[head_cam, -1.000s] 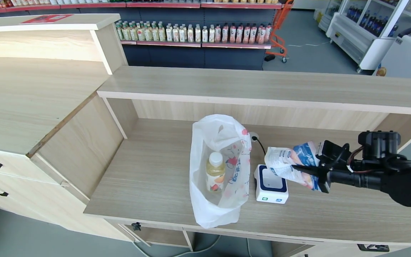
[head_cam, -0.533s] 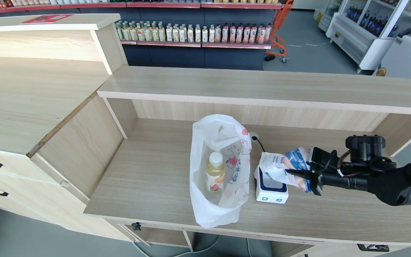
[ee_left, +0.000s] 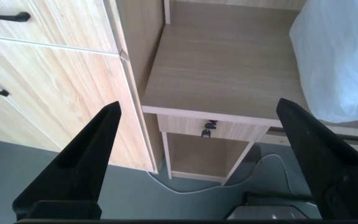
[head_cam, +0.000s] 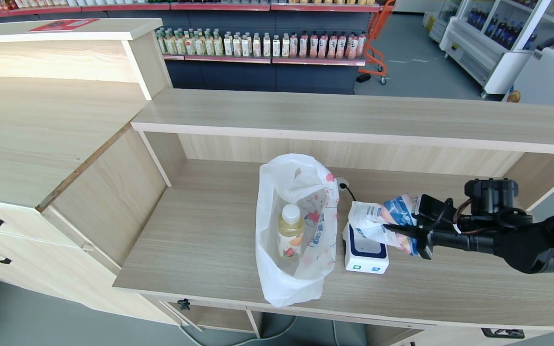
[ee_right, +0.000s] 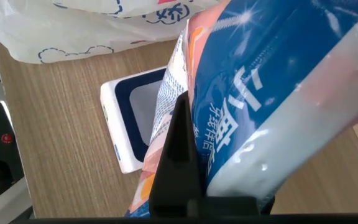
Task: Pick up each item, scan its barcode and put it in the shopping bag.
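Holding a blue, white and orange packet [head_cam: 378, 218], my right claw [head_cam: 404, 229] is clamped on its end nearest the wrist, the dark fingers [ee_right: 180, 155] pressed flat against the crinkled film. The packet sticks out ahead of the claw, roughly level and clear of the counter [head_cam: 200, 240], with its white printed end farthest from me. Directly under that free end, below and ahead of the claw, lies the scanner [head_cam: 366, 250], a white block with a dark blue face turned up. The packet hangs close over the scanner's face; whether the two touch I cannot tell. In the right wrist view the packet [ee_right: 272, 106] covers part of the scanner [ee_right: 129, 118].

Further ahead of the claw, just past the scanner, stands the shopping bag [head_cam: 277, 269], thin white plastic with red and blue print, its mouth open upward. Inside it a bottle [head_cam: 290, 233] with a white cap and pale drink stands upright. The bag's side lies right beside the scanner's far edge.

My left claw [ee_left: 197, 102] is spread wide and holds nothing, its two black fingers [ee_left: 73, 168] well apart. Beyond their tips I see the counter's front corner, with the bag [ee_left: 340, 56] off to one side of it and pale wooden drawers [ee_left: 42, 62] with black handles to the other.
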You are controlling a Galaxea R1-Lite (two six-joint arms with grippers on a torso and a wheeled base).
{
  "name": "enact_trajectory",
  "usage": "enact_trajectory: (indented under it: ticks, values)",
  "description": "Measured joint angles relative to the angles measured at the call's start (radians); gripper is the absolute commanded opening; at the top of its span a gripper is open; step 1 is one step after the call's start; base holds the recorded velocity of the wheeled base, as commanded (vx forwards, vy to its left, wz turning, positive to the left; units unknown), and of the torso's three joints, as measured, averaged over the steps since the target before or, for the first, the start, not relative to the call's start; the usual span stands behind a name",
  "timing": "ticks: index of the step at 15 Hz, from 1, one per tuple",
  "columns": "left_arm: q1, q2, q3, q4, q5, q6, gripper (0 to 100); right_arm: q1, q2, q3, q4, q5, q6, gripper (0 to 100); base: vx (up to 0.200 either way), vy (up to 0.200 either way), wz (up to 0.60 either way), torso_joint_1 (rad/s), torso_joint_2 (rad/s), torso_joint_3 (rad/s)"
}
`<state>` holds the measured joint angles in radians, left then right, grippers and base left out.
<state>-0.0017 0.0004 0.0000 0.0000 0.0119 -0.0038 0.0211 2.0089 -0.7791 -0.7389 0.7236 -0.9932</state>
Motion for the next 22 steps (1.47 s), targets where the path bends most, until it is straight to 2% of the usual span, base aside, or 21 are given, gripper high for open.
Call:
enact_trajectory:
  ticks: [1, 5, 8, 13, 15, 18, 22]
  values:
    - [0.000, 0.000, 0.000, 0.000, 0.000, 0.000, 100, 0.000, -0.009, -0.006, 0.003, -0.002, 0.036, 0, 0.000, 0.000, 0.00, 0.000, 0.00, 0.000]
    - [0.000, 0.000, 0.000, 0.000, 0.000, 0.000, 100, 0.017, -0.135, -0.037, 0.005, -0.073, 0.508, 0, 0.000, 0.000, 0.00, 0.000, 0.00, 0.000]
    - [0.000, 0.000, 0.000, 0.000, 0.000, 0.000, 100, 0.013, -0.277, 0.016, 0.005, -0.132, 0.770, 0, 0.000, 0.000, 0.00, 0.000, 0.00, 0.000]
    - [0.001, 0.000, 0.000, 0.000, 0.000, 0.002, 100, -0.079, -0.452, 0.191, 0.017, -0.140, 0.866, 0, 0.000, 0.000, 0.00, 0.000, 0.00, 0.000]
    - [0.001, 0.000, 0.000, 0.000, 0.000, 0.001, 100, -0.092, -0.491, 0.223, 0.019, -0.140, 0.904, 0, 0.000, 0.200, 0.00, 0.000, 0.00, 0.000]
    - [0.002, 0.000, 0.000, 0.000, 0.000, 0.002, 100, -0.098, -0.528, 0.241, 0.021, -0.145, 0.998, 0, 0.000, 0.200, 0.00, 0.001, 0.00, 0.006]
    - [-0.001, 0.000, 0.000, 0.000, 0.000, 0.000, 100, -0.096, -0.524, 0.184, 0.122, -0.147, 1.025, 0, 0.000, 0.000, 0.00, 0.000, 0.00, 0.000]
